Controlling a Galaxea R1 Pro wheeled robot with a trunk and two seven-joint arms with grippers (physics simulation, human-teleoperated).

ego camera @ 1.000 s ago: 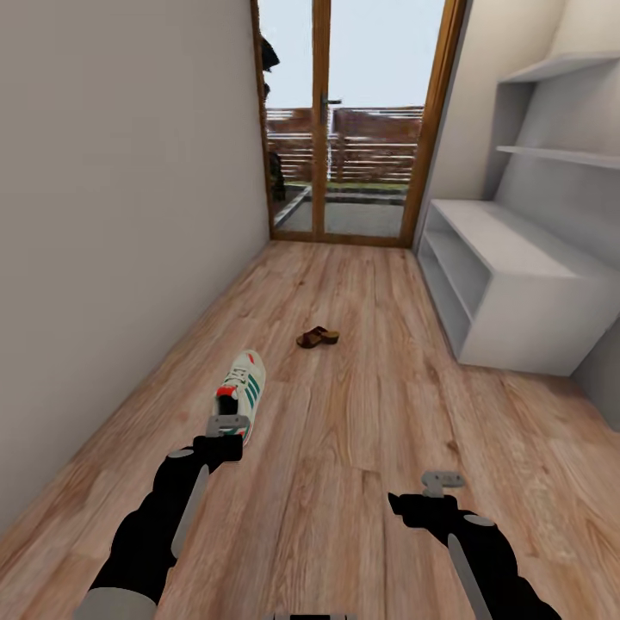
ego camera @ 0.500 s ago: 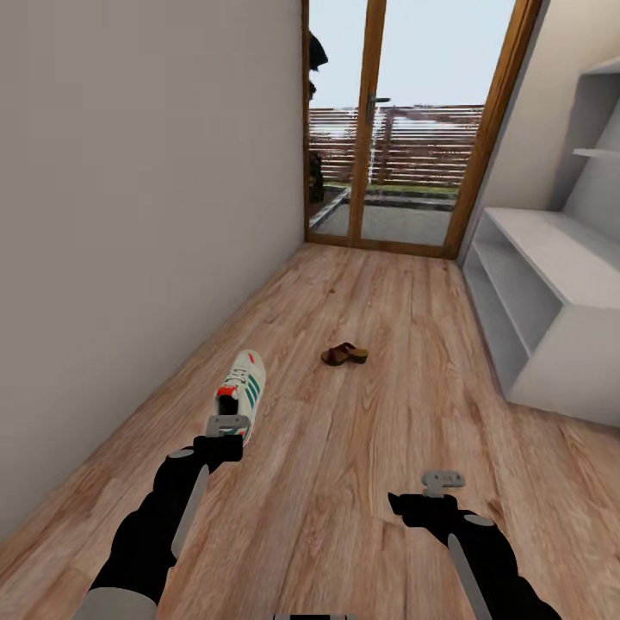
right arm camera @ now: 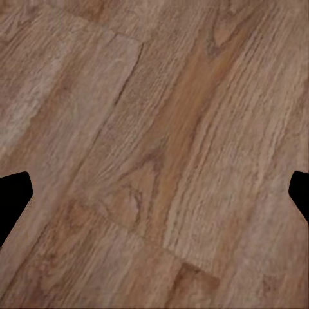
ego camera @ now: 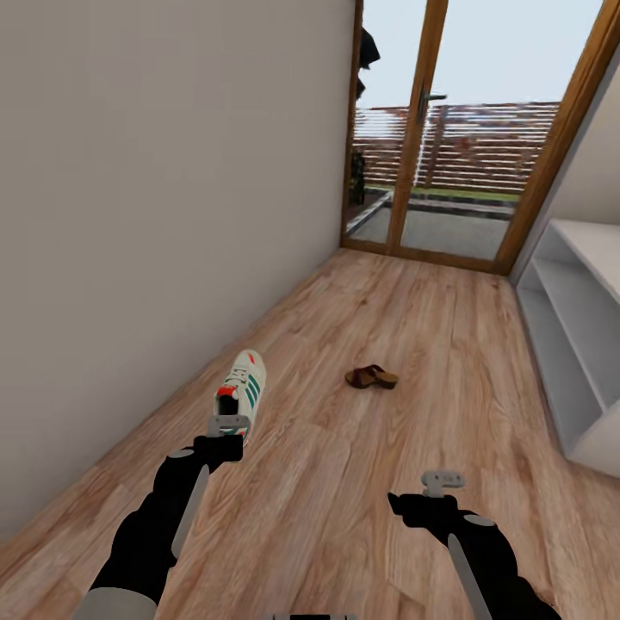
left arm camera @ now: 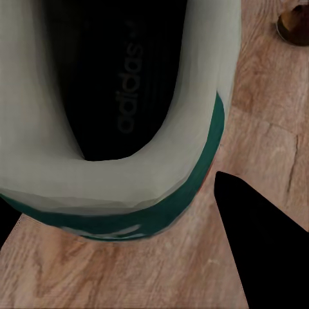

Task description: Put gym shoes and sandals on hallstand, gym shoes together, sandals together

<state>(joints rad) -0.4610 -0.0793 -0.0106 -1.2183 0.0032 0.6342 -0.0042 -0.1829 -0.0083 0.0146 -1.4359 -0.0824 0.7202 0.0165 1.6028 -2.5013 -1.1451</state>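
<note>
The hallstand (ego camera: 573, 344) stands at the right edge of the corridor floor (ego camera: 370, 482). The left gripper (ego camera: 228, 424) holds one gym shoe (ego camera: 242, 387) by the heel, above the planks. The right gripper (ego camera: 442, 480) is spread wide with nothing inside. One sandal (ego camera: 371, 377) lies ahead. I judge the carrying step is in hand; next the shoe needs bringing to the rack.

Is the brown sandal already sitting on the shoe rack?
No, the sandal lies on the wood-plank floor in mid-corridor, well apart from the shoe rack at the right wall.
</note>
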